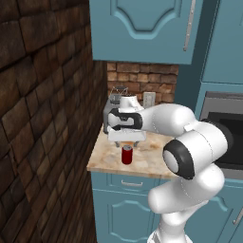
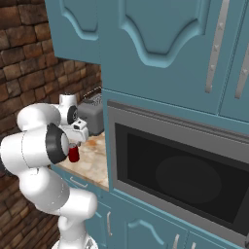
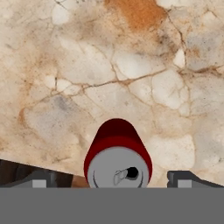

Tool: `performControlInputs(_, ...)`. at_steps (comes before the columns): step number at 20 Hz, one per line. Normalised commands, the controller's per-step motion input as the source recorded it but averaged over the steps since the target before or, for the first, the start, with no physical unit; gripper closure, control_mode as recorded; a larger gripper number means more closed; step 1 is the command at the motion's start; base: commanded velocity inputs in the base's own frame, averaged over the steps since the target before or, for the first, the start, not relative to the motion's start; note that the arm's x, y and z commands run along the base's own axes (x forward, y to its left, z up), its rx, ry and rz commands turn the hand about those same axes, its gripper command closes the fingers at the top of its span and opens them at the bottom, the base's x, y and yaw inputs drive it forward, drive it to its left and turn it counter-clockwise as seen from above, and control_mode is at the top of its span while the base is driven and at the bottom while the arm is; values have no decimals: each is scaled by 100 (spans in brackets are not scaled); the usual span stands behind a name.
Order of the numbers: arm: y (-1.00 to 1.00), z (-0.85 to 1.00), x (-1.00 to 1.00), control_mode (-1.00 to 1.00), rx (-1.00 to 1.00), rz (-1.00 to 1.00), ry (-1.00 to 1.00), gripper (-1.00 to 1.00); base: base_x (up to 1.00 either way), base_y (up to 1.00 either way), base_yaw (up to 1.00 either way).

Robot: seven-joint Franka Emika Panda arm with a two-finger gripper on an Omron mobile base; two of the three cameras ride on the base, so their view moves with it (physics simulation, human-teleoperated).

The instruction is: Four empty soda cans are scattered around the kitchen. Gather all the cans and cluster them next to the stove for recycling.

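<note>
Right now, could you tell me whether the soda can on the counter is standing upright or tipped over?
Upright: the soda can stands on its base on the counter, silver top facing up toward the hand camera.

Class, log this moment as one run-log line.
gripper: open, above can | soda can: upright on countertop, ungrasped | toaster: behind

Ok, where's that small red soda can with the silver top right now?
The small red soda can stands upright on the beige marbled countertop, near its front edge, directly below the open gripper and in front of the grey toaster.
</note>
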Motion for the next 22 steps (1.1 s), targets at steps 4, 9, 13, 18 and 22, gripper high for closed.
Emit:
performControlInputs(4, 0, 4, -4, -100, -1, 0, -8, -100, 0, 0, 0)
performControlInputs(9, 0, -1, -22, -100, 0, 0, -5, -100, 0, 0, 0)
performControlInputs(13, 0, -19, -22, -100, 0, 0, -11, -100, 0, 0, 0)
performControlInputs(18, 0, -8, 15, -100, 0, 0, -5, -100, 0, 0, 0)
performControlInputs(22, -4, 0, 25, -100, 0, 0, 0, -100, 0, 0, 0)
